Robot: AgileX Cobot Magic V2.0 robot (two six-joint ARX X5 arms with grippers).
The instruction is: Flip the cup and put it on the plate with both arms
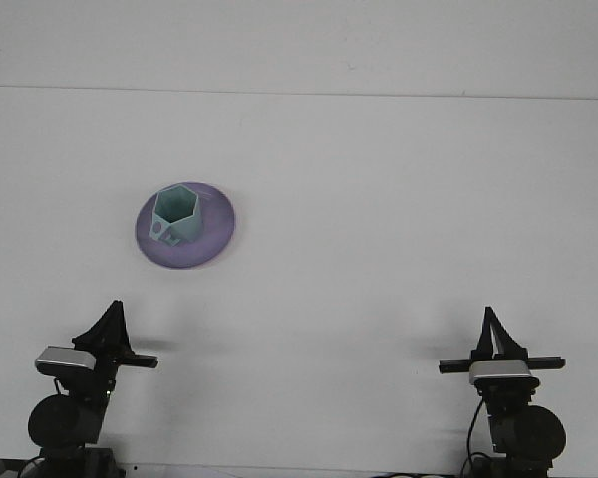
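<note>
**Cup upright on the plate, both arms back at the near edge**

At the near left corner sits the left gripper [113,317], its dark fingers rising to a narrow point above a grey camera block. It holds nothing; from this angle the fingers overlap, so how far apart they stand cannot be told.

At the near right corner sits the right gripper [493,327], also pointing up and away over the table, with a grey block and a thin dark crossbar just below it. It too has hold of nothing, and the gap between its fingers cannot be read here.

Both grippers are well apart from each other and from the crockery.

Farther out, left of centre on the white table [399,199], lies the round purple plate [217,237]. The pale teal cup [174,214] stands on it with its six-sided mouth facing up, set slightly toward the plate's far left part, its handle toward the near left.
</note>
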